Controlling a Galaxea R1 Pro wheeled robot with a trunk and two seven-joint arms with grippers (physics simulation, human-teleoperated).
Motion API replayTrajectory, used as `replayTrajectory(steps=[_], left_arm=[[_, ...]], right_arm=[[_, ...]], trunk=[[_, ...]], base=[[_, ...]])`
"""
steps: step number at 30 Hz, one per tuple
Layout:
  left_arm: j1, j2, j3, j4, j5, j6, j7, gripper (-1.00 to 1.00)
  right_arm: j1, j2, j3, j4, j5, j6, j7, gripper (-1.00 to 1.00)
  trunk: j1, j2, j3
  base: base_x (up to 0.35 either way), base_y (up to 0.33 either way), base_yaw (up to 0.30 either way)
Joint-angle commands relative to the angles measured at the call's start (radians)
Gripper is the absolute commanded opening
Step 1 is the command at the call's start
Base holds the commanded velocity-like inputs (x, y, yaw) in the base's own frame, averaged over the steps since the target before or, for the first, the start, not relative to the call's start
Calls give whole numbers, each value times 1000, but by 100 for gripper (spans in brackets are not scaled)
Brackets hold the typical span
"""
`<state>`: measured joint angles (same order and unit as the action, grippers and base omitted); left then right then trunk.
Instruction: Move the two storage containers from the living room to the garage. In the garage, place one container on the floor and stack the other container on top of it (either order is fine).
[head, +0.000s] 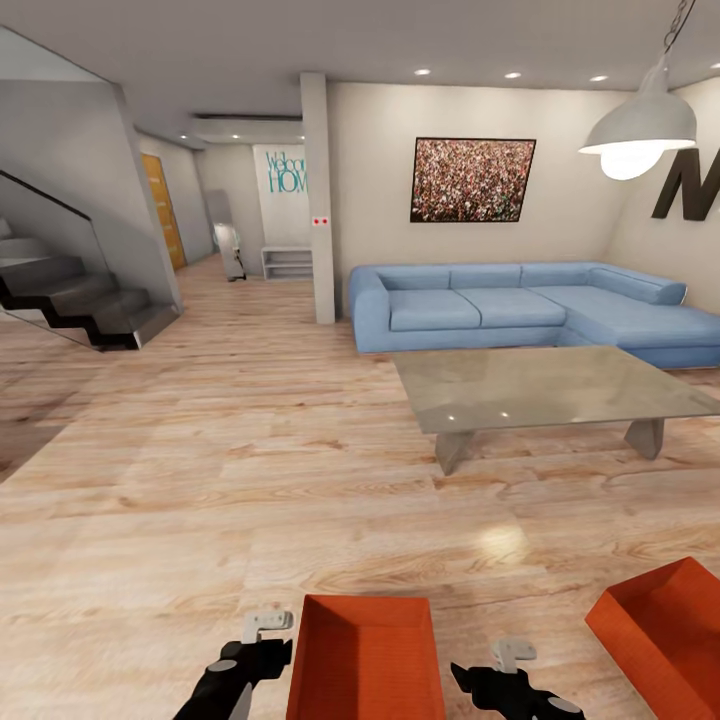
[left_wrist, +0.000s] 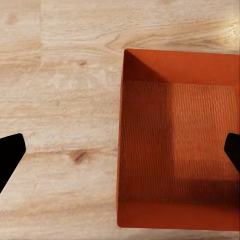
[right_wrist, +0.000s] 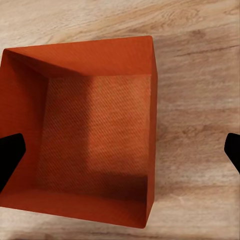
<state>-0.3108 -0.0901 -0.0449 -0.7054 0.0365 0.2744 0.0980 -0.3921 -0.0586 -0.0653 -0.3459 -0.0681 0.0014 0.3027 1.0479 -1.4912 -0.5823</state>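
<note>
The near storage container (head: 365, 660) looks stiff, smooth-walled and probably light, best pinched at opposite side walls, both grippers' fingers (left_wrist: 10, 155) spread apart.

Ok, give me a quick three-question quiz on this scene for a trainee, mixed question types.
1. True or false: the near bin sits on a grey concrete floor.
2. Multiple choice: where is the near bin relative to the left gripper and right gripper? A) left of both B) between them C) right of both
3. Short answer: is anything inside the near bin, as the wrist views show?

Key
1. False: it sits on the wood floor, with the sofa and table beyond.
2. B. The other bin lies further right.
3. No, it looks empty.
</note>
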Motion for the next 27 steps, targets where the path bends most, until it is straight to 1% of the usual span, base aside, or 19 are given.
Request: replayTrajectory(steps=[1,11,17,20,27], left_arm=[[0,1,-5,-2,4,6,8,100],[-1,1,-8,0,2,12,13,100],[0,-1,-9,9,2,15,12,100],[-1,-3,-11,40,1,15,13,100],[-1,-3,-11,55,1,15,14,100]], right_arm=[[-1,0,-5,1,-7,0,7,100],[-1,0,-4,1,-4,0,7,100],[-1,1,-4,1,-4,1,8,100],[-1,2,-4,1,-4,1,9,100],[-1,2,-4,1,-4,1,10,100]], trunk=[[4,-8,-4],[42,-78,-37],[65,-120,-65],[77,-141,-79],[104,-190,-112]], base=[[0,0,0],[0,0,0],[0,0,0],[0,0,0],[0,0,0]])
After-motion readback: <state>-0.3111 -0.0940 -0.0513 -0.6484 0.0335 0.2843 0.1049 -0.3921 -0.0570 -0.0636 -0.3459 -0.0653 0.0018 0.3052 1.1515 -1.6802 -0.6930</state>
